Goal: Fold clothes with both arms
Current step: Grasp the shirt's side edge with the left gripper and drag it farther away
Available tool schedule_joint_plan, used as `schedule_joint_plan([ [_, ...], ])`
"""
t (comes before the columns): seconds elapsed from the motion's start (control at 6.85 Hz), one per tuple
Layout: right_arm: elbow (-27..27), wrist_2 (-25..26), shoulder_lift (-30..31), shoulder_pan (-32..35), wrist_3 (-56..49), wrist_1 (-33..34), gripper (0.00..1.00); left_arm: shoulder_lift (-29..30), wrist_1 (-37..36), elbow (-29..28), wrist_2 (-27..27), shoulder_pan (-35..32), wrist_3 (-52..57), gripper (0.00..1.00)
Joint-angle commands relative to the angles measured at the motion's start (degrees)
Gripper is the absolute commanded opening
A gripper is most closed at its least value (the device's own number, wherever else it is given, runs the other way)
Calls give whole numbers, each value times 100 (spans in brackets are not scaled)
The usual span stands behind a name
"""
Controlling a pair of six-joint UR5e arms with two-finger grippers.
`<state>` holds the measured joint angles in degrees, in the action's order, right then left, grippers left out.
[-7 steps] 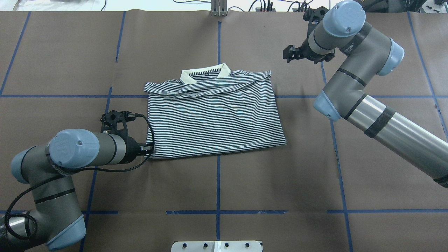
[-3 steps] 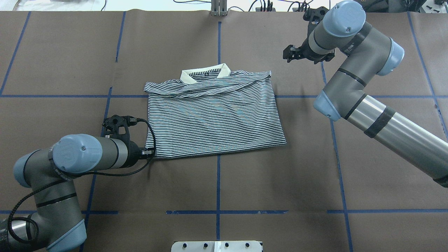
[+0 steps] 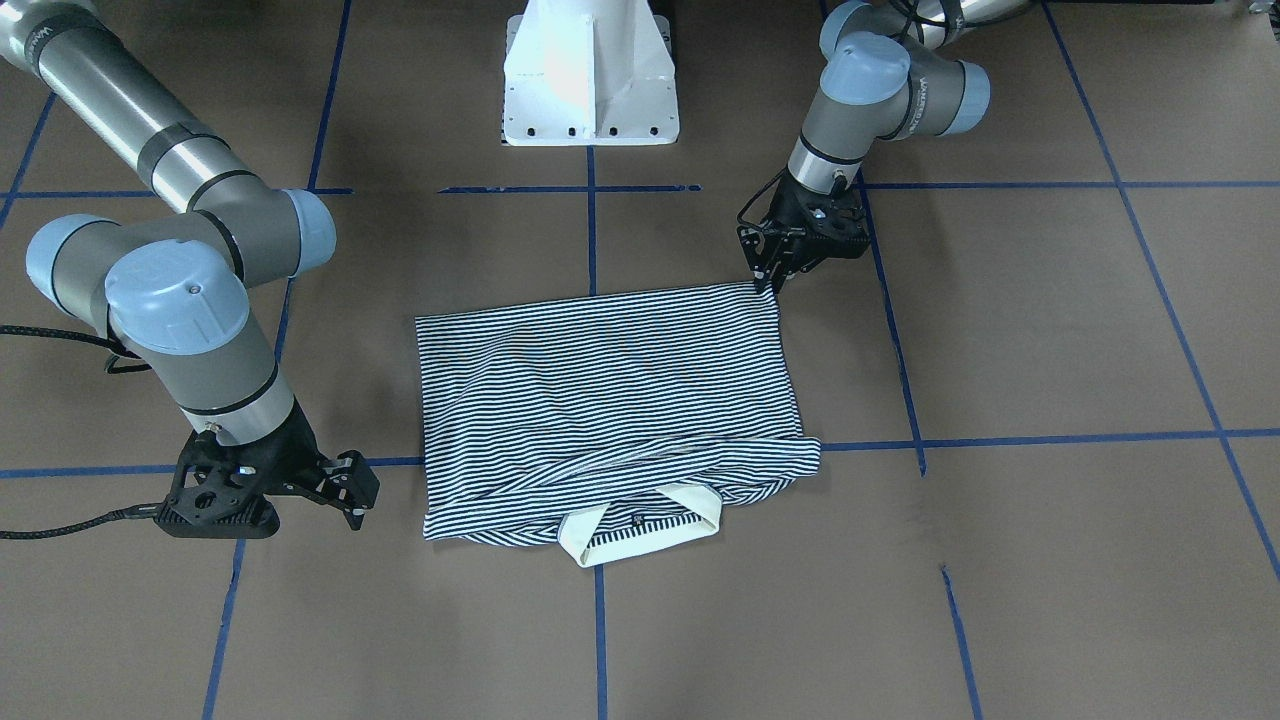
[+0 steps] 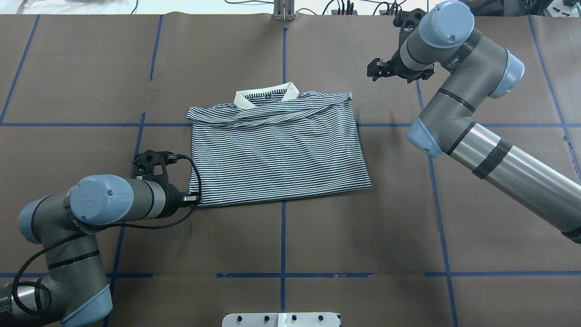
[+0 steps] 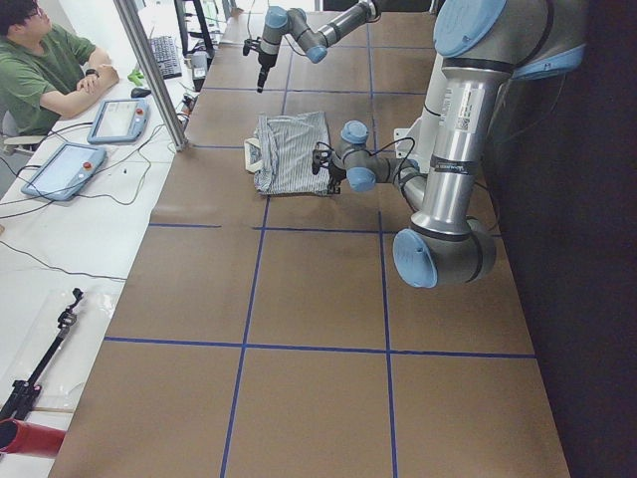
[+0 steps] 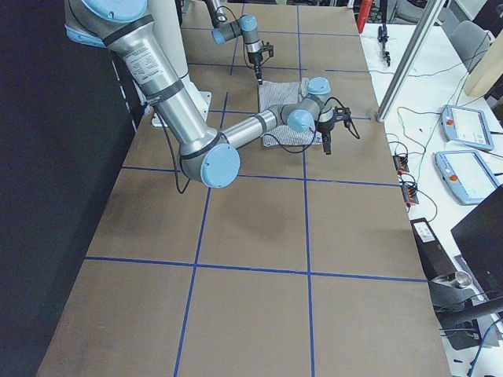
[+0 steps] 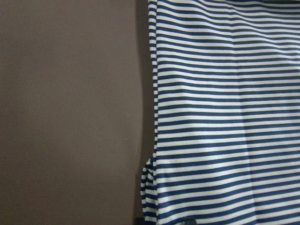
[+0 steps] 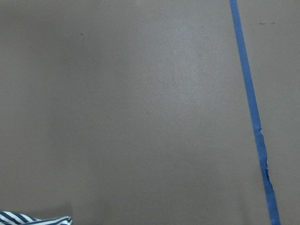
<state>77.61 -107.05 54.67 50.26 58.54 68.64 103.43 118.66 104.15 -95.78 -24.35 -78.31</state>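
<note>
- The striped shirt [image 4: 277, 150] lies flat in the middle of the table [image 4: 317, 236], with its collar [image 4: 267, 96] on the far side and its sleeves tucked in.
- The left gripper [image 4: 193, 196] sits at the shirt's near left hem corner. I cannot tell whether its jaws are pinching cloth.
- The right gripper [image 4: 373, 70] hangs spread and empty, apart from the far right shoulder.
- Best, I judge: catch every layer at that corner, and let the right gripper take its own corner before lifting evenly.

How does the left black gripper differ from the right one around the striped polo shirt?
The left black two-finger gripper is at the navy-and-white striped polo shirt's hem corner; the right gripper is clear of the shirt, beside its collar end. The left gripper's camera sees mostly stripes; the right gripper's mostly brown table. Both point downward.
</note>
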Motion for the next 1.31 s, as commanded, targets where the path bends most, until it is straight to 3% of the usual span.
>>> schedule_joint_plan([
  [0.0,0,0,0,-7,0,0,100,-33,-1,0,7,0,61,0],
  [0.29,0,0,0,-7,0,0,100,-33,-10,-34,7,-313,1066,0],
  [0.58,-9,9,0,-7,9,0,100,45,16,-672,94,-1164,2061,0],
  [0.88,-9,26,9,-7,9,0,100,806,78,-1848,129,-2044,2758,0],
  [1.17,-18,26,17,1,9,0,100,2244,839,-3891,366,-2538,2803,0],
])
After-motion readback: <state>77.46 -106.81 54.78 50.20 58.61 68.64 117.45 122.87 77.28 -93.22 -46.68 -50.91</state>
